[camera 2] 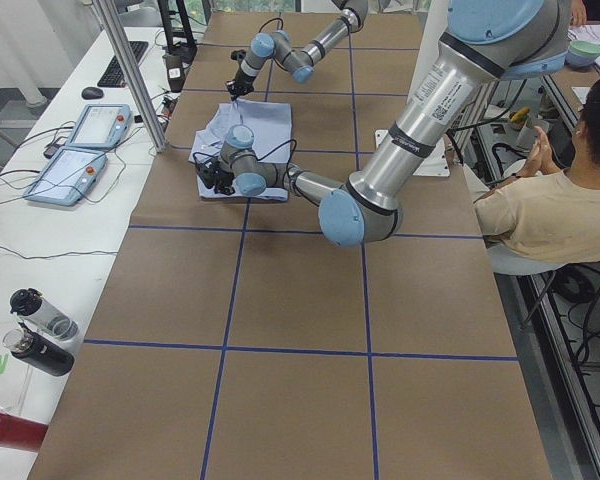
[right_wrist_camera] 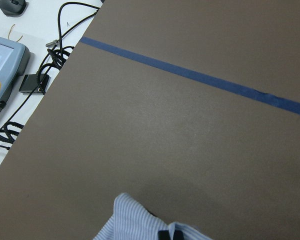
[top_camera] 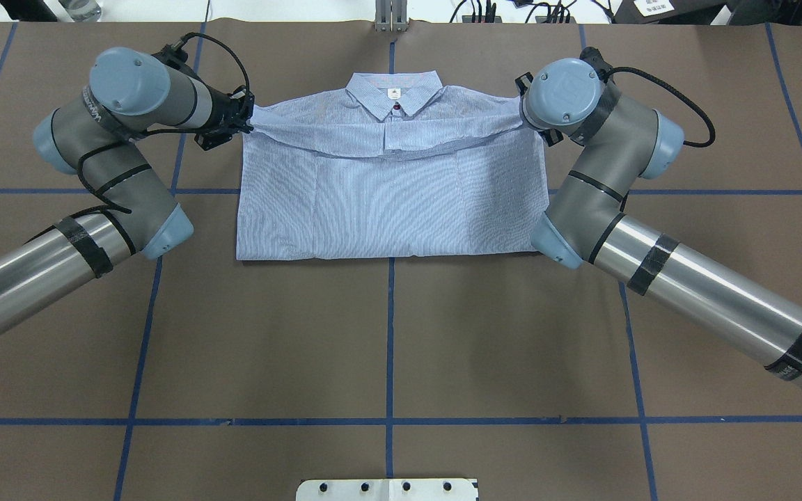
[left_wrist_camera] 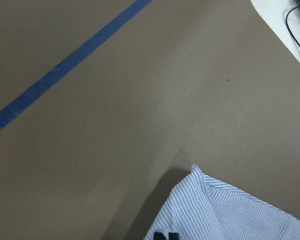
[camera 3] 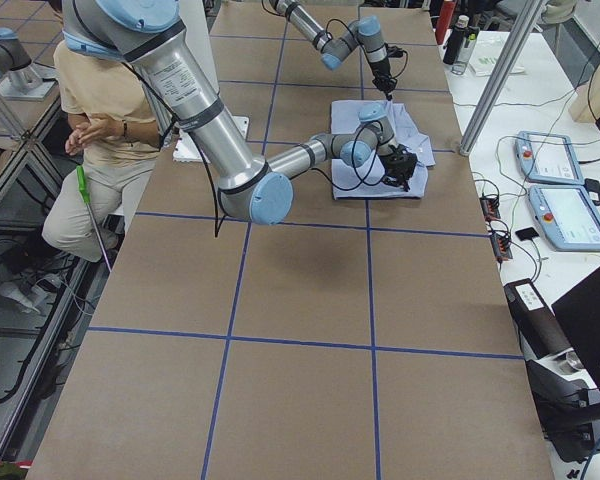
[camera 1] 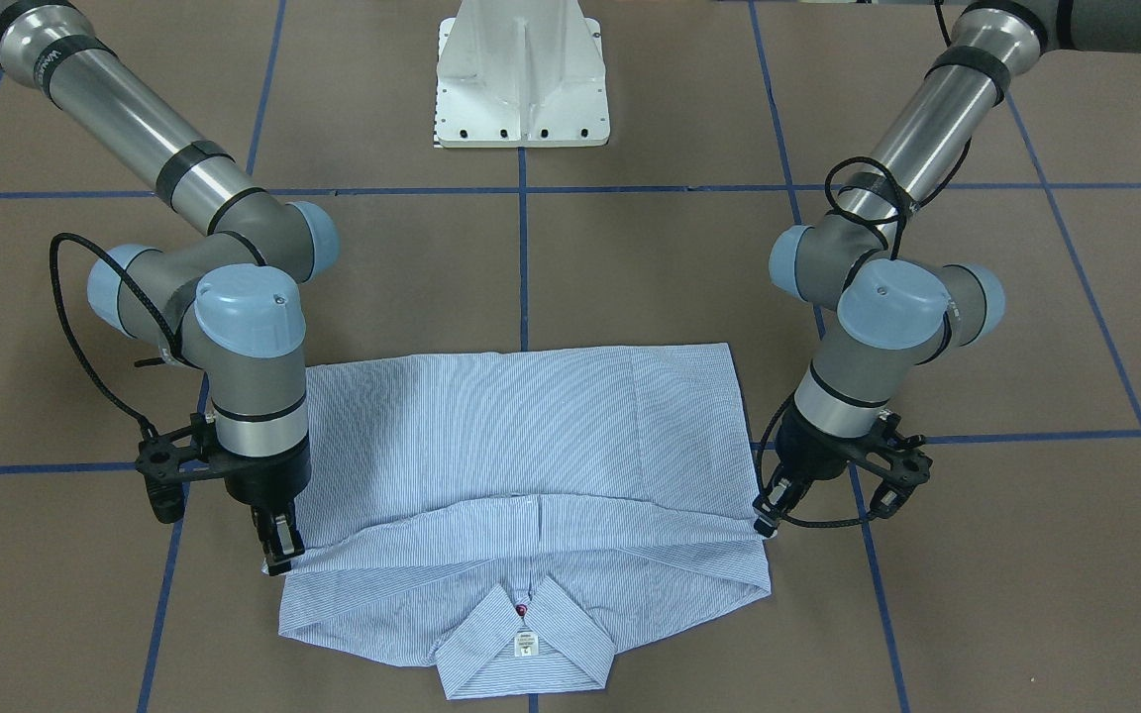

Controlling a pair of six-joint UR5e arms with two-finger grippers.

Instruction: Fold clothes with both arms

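The light blue striped shirt (top_camera: 387, 195) lies flat at the table's far middle, collar (top_camera: 394, 94) away from the robot's base, with its lower part folded up over the front. My left gripper (top_camera: 246, 122) is shut on the folded layer's corner at one shoulder; the left wrist view shows that corner (left_wrist_camera: 225, 215) between black fingertips. My right gripper (camera 1: 278, 555) pinches the opposite corner, and in the overhead view its wrist hides it. The right wrist view shows the striped cloth (right_wrist_camera: 135, 220) at the fingertips. Both corners sit low, near the table.
The white pedestal base (camera 1: 521, 79) stands mid-table on the robot's side. Blue tape lines (top_camera: 390, 334) grid the brown table. A seated person (camera 2: 550, 200) is beside the table. Pendants (camera 3: 560, 180), cables (right_wrist_camera: 45, 65) and bottles (camera 2: 35, 330) lie along the far edge.
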